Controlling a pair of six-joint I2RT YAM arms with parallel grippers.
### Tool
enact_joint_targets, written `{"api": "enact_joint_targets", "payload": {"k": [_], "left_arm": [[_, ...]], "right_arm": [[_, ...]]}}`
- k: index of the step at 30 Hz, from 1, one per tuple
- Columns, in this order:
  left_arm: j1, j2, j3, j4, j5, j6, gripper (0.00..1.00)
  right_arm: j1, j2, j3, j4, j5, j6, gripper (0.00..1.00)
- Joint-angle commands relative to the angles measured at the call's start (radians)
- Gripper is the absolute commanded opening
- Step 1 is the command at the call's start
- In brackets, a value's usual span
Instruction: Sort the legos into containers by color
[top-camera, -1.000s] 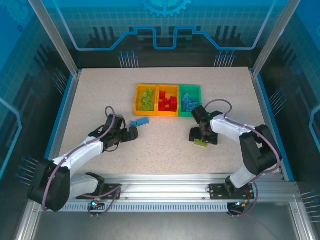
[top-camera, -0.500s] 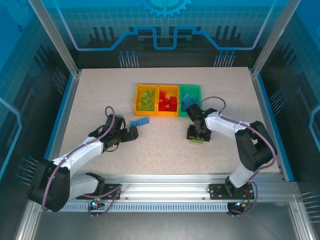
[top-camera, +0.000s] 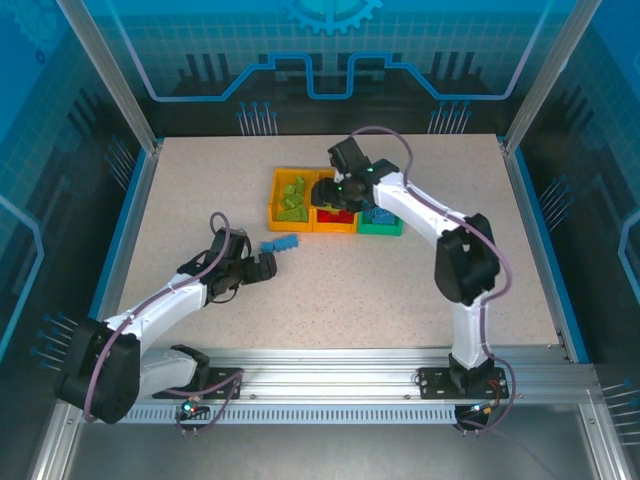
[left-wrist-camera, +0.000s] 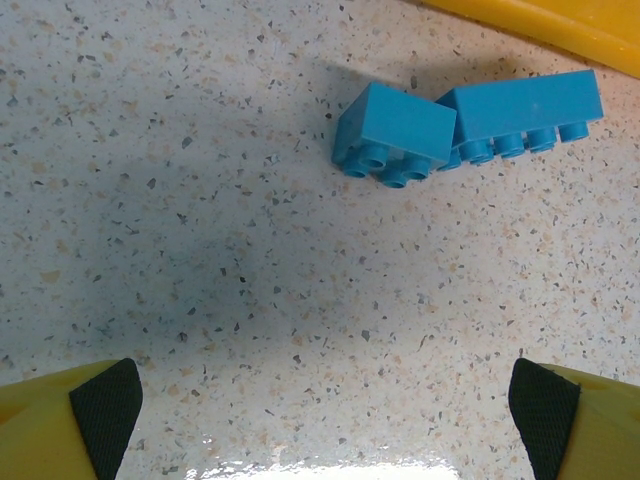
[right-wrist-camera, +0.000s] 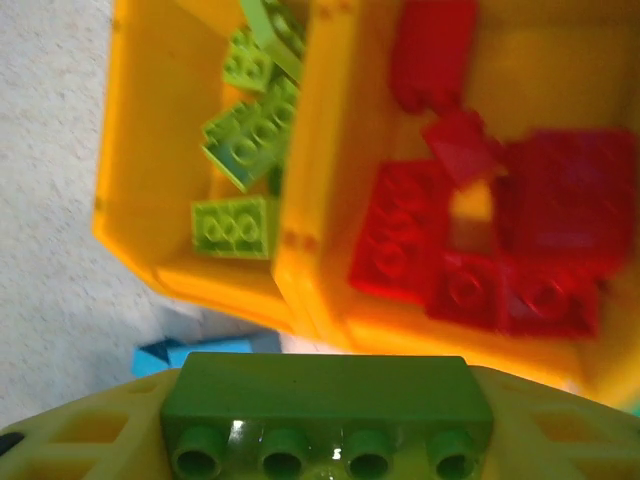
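My right gripper (top-camera: 333, 193) is shut on a green four-stud lego (right-wrist-camera: 325, 385) and hovers over the wall between the two orange-yellow containers. The left container (top-camera: 274, 200) (right-wrist-camera: 130, 180) holds lime green legos (right-wrist-camera: 245, 140). Red legos (right-wrist-camera: 470, 250) lie in the middle one (top-camera: 318, 205). The green container (top-camera: 394, 205) on the right has light blue legos in it. Two light blue legos (top-camera: 280, 243) (left-wrist-camera: 395, 135) lie side by side on the table, just ahead of my left gripper (top-camera: 262, 266) (left-wrist-camera: 325, 420), which is open, its pads (left-wrist-camera: 105, 410) wide apart over bare table.
The speckled table (top-camera: 400, 290) is fenced by metal rails at the left, right and front edges. A corner of the left container (left-wrist-camera: 540, 25) sits close behind the blue legos.
My right gripper closed on the green lego in front of the green container, lifted it and swung back-left over the orange-yellow containers. The left arm has not moved.
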Motion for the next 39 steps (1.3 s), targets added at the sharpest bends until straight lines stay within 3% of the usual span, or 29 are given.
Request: {"api": "enact_joint_targets", "payload": {"k": [1, 13, 27, 39], "left_arm": [[0.005, -0.026, -0.018, -0.015, 0.01, -0.022, 0.99], [0.005, -0.018, -0.032, 0.009, 0.018, -0.037, 0.99], [0.005, -0.006, -0.031, 0.026, 0.031, -0.051, 0.99], [0.004, 0.113, 0.056, 0.051, 0.037, -0.006, 0.99]], "right_arm": [[-0.004, 0.087, 0.113, -0.043, -0.05, 0.0, 0.58], [-0.015, 0.214, 0.285, -0.026, -0.161, 0.034, 0.58], [-0.008, 0.365, 0.469, -0.048, -0.204, 0.041, 0.64], [-0.001, 0.436, 0.559, -0.088, -0.207, 0.043, 0.72]]}}
